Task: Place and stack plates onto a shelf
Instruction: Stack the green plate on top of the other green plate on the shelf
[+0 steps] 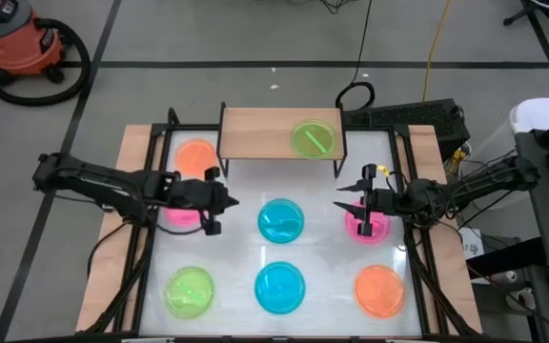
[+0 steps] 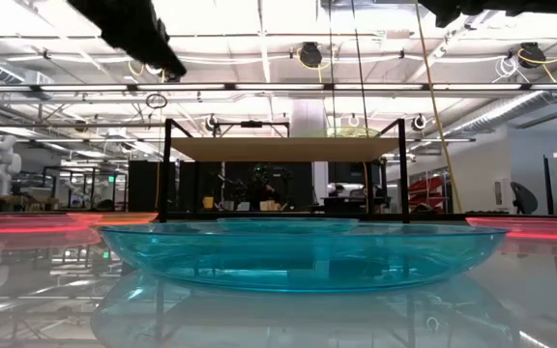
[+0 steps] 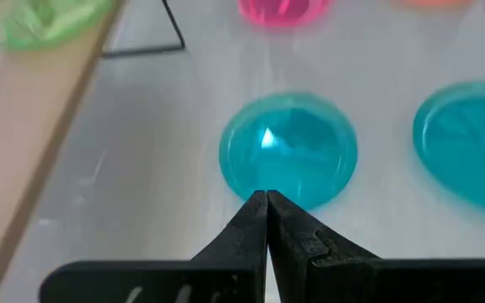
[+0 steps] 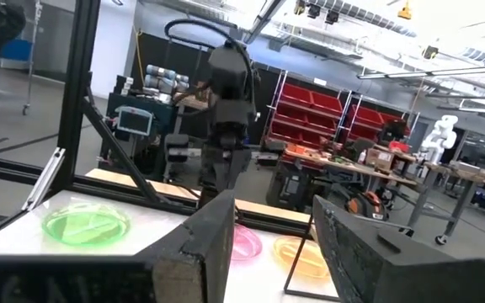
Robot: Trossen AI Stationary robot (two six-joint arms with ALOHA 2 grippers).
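Observation:
The shelf (image 1: 265, 133) stands at the table's far middle, with one green plate (image 1: 314, 138) lying flat on its board; both also show in the low view, the shelf (image 2: 283, 148) and the green plate (image 2: 356, 132). On the table lie an orange plate (image 1: 195, 154), a pink plate (image 1: 181, 217), a blue plate (image 1: 281, 220), a pink plate (image 1: 367, 226), a green plate (image 1: 190, 291), a blue plate (image 1: 280, 287) and an orange plate (image 1: 380, 291). My left gripper (image 1: 232, 202) is shut and empty, raised left of the middle blue plate (image 3: 289, 147). My right gripper (image 1: 343, 198) is open and empty, raised above the right pink plate.
The shelf's thin black legs (image 1: 341, 164) stand on the table at the board's corners. Black frame rails (image 1: 146, 248) run along the table's left and right sides. Cables (image 1: 465, 181) lie off the table's right edge.

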